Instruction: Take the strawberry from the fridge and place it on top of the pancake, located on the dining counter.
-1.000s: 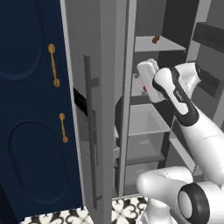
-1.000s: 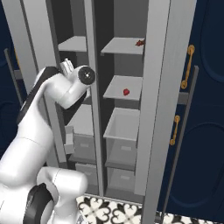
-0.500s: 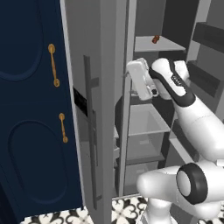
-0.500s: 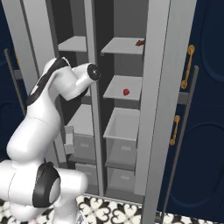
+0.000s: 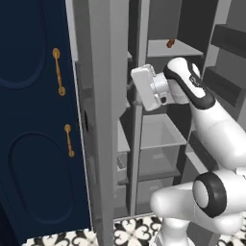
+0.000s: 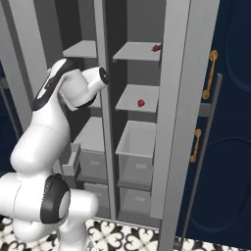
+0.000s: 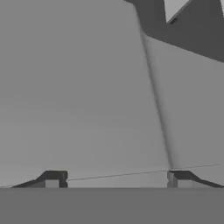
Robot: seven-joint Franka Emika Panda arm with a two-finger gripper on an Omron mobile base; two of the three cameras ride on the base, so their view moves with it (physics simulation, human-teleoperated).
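Note:
The fridge point(image 6: 179, 122) stands open, with grey shelves and drawers inside. The strawberry point(image 6: 141, 103), tiny and bright red, lies on the middle shelf of the right-hand compartment. My white hand point(image 5: 148, 87) is raised at that shelf's height in the left-hand compartment, close against the fridge's central post point(image 6: 104, 122), which stands between it and the strawberry. In the hand view my gripper point(image 7: 116, 179) is open, its fingertips point(image 7: 52, 178) wide apart with nothing between them, facing a plain grey surface close up. The pancake and the dining counter are out of view.
A brownish oblong item point(image 6: 156, 47) lies on the top shelf above the strawberry. An open grey bin point(image 6: 138, 142) sits under the strawberry's shelf. Navy cabinets with gold handles point(image 5: 58, 72) flank the fridge on both sides. Patterned floor tiles point(image 6: 127, 233) show below.
My hand has moved left toward the left door, which has swung wider open. The jaws have narrowed a little. The strawberry has not moved.

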